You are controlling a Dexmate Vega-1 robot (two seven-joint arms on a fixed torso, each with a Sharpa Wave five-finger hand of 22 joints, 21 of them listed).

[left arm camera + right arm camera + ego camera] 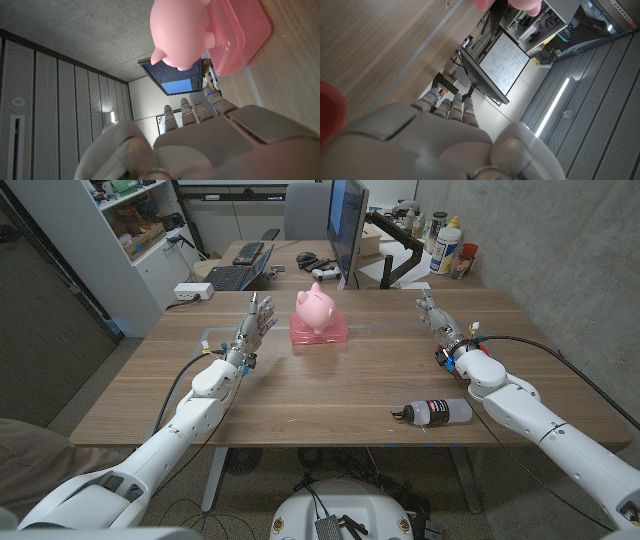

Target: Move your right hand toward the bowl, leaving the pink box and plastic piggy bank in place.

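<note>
A pink plastic piggy bank [315,310] stands on top of a flat pink box [322,333] at the far middle of the wooden table [330,390]. My left hand [255,322] is open, fingers stretched out, just left of the box and apart from it. My right hand [436,315] is open too, fingers pointing away, well to the right of the box. In the left wrist view the piggy bank [182,30] and box [239,35] lie beyond my left hand [210,145]. The right wrist view has my right hand [435,145] near a red object.
A clear bottle with a black cap [436,412] lies on its side near the front right, close to my right forearm. Behind the table stand a monitor [347,225], a laptop [238,275] and several bottles [448,245]. A shelf [140,230] stands at the left.
</note>
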